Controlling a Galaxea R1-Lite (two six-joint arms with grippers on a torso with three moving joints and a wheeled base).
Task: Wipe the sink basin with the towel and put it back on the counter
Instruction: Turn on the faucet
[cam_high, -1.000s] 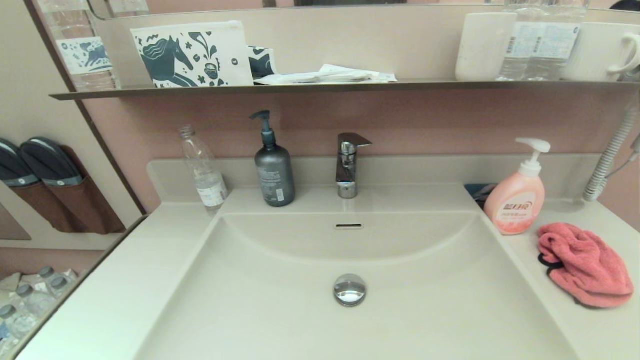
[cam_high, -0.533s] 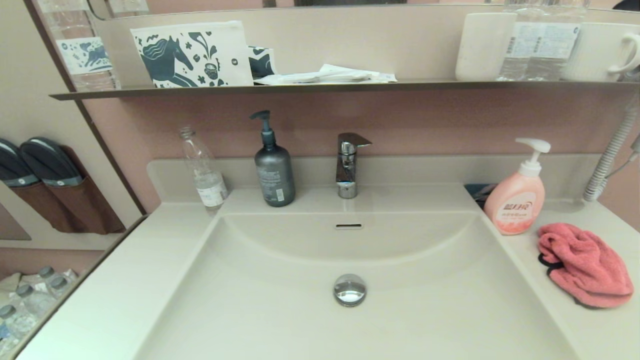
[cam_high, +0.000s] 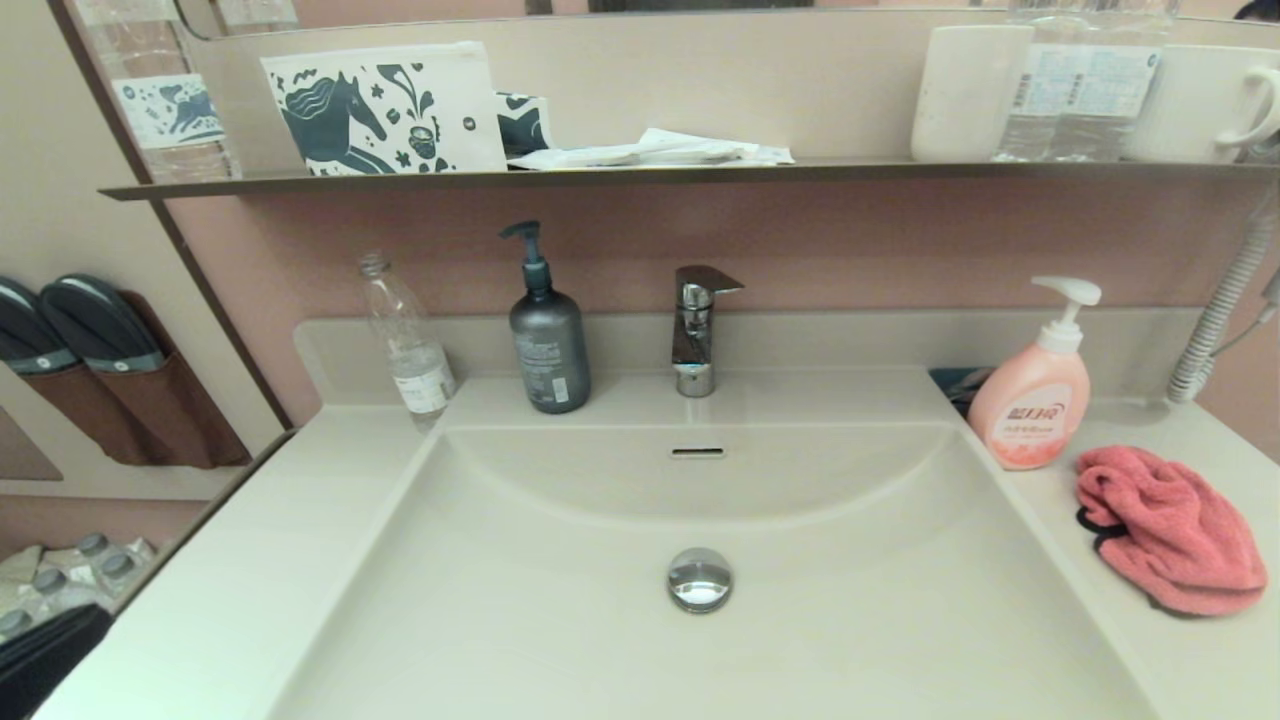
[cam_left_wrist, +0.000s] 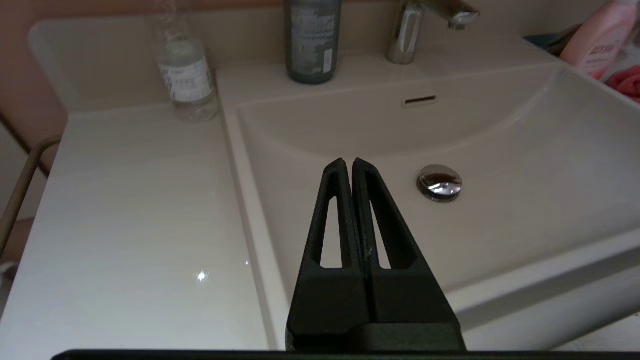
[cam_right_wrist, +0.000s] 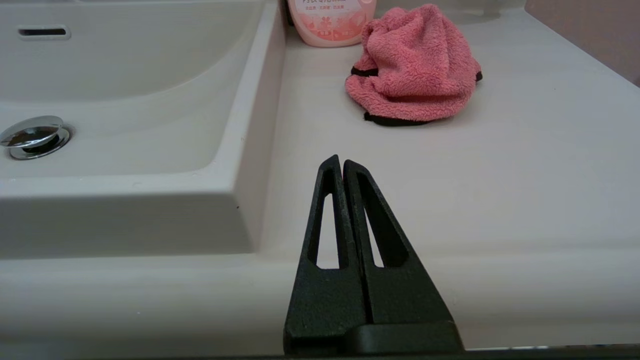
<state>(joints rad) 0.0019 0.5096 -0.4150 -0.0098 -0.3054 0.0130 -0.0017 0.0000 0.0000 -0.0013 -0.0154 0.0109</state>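
The cream-white sink basin (cam_high: 560, 620) fills the middle of the head view, with its chrome drain plug (cam_high: 700, 578) and overflow slot (cam_high: 697, 452). The coral-pink towel (cam_high: 1170, 535) lies bunched on the counter (cam_high: 1200, 660) to the right of the basin, just in front of the pink soap bottle. My right gripper (cam_right_wrist: 339, 161) is shut and empty, low over the counter's front edge, well short of the towel (cam_right_wrist: 415, 70). My left gripper (cam_left_wrist: 348, 162) is shut and empty, above the basin's left front part. A dark part of my left arm (cam_high: 40, 665) shows at the bottom left.
Behind the basin stand a clear bottle (cam_high: 408, 345), a grey pump bottle (cam_high: 548, 345) and the faucet (cam_high: 695, 325). The pink soap bottle (cam_high: 1032, 400) stands at the back right. A dark metal shelf (cam_high: 640, 178) with cups and bottles runs overhead. A coiled hose (cam_high: 1215, 320) hangs at the far right.
A dark part of my left arm has come into the bottom left corner of the head view. The towel and bottles have not moved.
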